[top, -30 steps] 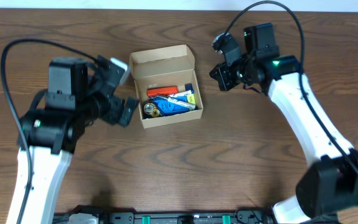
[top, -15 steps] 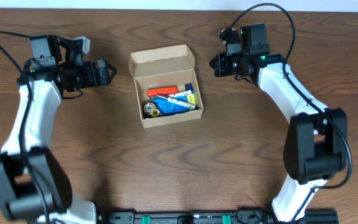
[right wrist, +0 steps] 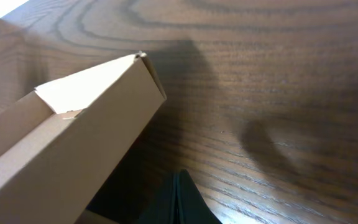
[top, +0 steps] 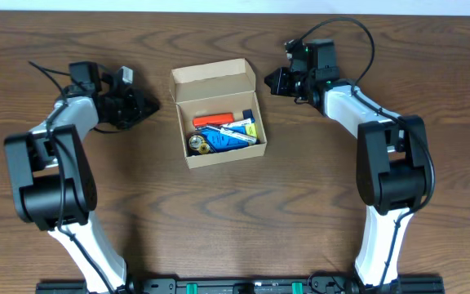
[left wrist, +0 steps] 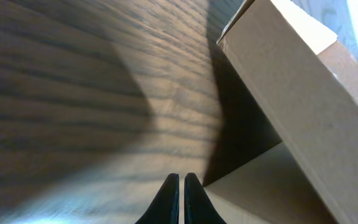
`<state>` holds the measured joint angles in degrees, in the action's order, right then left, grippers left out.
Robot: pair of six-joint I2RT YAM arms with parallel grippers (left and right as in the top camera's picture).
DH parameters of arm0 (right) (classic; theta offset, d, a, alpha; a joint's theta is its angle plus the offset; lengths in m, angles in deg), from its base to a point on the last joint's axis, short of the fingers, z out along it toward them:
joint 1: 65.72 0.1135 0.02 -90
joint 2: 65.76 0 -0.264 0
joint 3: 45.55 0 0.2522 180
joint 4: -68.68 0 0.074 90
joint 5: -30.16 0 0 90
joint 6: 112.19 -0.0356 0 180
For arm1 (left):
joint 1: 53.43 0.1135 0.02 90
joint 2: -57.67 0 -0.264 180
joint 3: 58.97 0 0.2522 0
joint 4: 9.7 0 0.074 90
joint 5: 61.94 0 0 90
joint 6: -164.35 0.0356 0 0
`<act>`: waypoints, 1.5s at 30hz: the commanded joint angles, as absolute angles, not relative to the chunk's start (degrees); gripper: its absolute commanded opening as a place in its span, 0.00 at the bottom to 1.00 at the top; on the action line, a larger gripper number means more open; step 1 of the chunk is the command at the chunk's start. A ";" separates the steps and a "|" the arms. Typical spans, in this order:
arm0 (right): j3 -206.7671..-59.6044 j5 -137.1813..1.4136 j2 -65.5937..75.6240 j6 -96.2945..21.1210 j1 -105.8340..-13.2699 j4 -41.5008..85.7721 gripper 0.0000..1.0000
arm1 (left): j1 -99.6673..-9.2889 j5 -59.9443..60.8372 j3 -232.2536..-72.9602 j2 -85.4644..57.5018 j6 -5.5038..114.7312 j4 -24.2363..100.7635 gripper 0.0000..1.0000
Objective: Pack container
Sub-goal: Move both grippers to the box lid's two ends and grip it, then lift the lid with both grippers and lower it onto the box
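Flanking the container (top: 213, 82), which sits mid-worktop (top: 235, 212) with flap raised and long axis running arm to arm, your left claw (top: 152, 105) and right claw (top: 269, 81) are both clenched empty, the right lying nearer its far corner.

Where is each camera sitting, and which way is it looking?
Overhead: above the table, looking straight down at the box; both arms, left gripper and right gripper show.
Left wrist: low by the table, facing the box's side; only its shut fingertips show.
Right wrist: low too, facing the box's opposite side; only its shut fingertips show.
Shared: both wrist views see the box's cardboard wall and the table.
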<state>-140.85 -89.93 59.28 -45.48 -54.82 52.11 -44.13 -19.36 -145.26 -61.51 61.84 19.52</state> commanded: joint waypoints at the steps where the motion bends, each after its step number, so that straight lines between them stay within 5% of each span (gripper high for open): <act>1: -140.85 -91.81 61.35 -48.56 -53.66 52.90 0.01 | -46.45 -23.75 -145.79 -62.93 56.13 16.90 0.06; 26: -140.98 -111.35 64.08 -53.43 -53.46 71.46 0.01 | -51.21 -37.80 -149.83 -63.35 54.78 3.15 0.05; 45: -140.98 -112.02 61.50 -47.82 -55.65 71.46 0.01 | -51.19 -37.30 -150.68 -60.70 56.72 3.06 0.08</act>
